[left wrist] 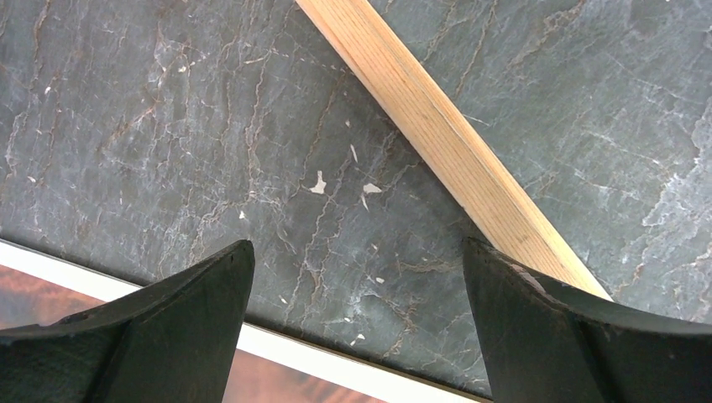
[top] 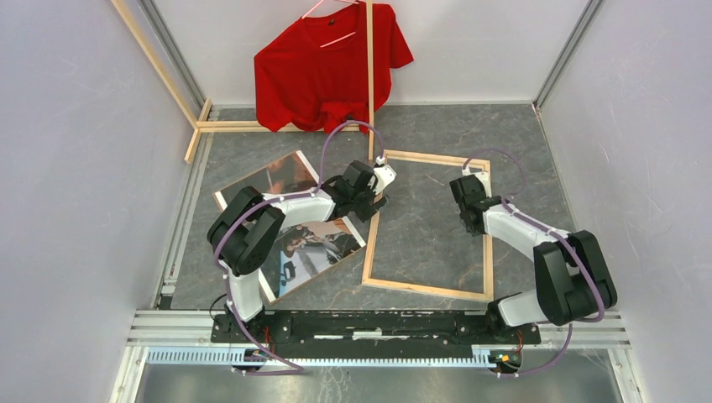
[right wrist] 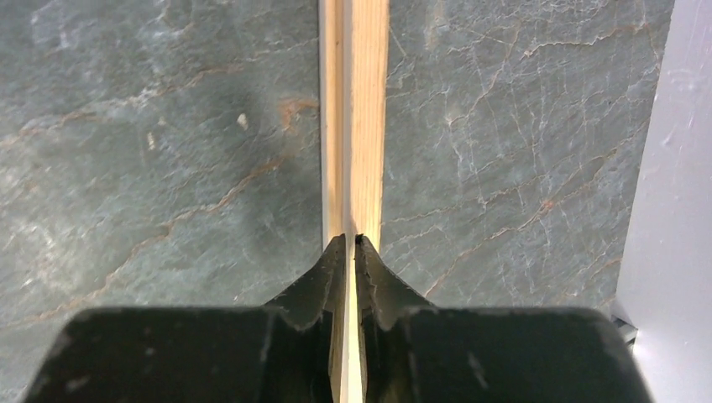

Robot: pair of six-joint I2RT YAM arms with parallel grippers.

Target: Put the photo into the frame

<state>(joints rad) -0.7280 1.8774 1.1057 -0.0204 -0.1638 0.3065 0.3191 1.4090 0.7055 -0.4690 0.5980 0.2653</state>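
The frame (top: 424, 288) lies flat on the grey table, bare-wood face up, right of centre. The photo (top: 315, 248) lies face up to its left, tilted and partly hidden under my left arm. My left gripper (top: 374, 200) hangs open over the strip of table between the two. In the left wrist view its fingertips (left wrist: 357, 248) span bare table, with the frame's rail (left wrist: 445, 143) to the right and the photo's white border (left wrist: 319, 357) below. My right gripper (top: 474, 195) is at the frame's right rail. Its jaws (right wrist: 352, 239) are closed on a thin strip of that rail (right wrist: 361, 126).
A red T-shirt (top: 332, 67) hangs on a hanger from a pale wooden rack pole (top: 369, 75) at the back, and its base bars (top: 243, 126) lie on the table. White walls close in left, right and behind, and the right wall (right wrist: 672, 168) stands near the right gripper.
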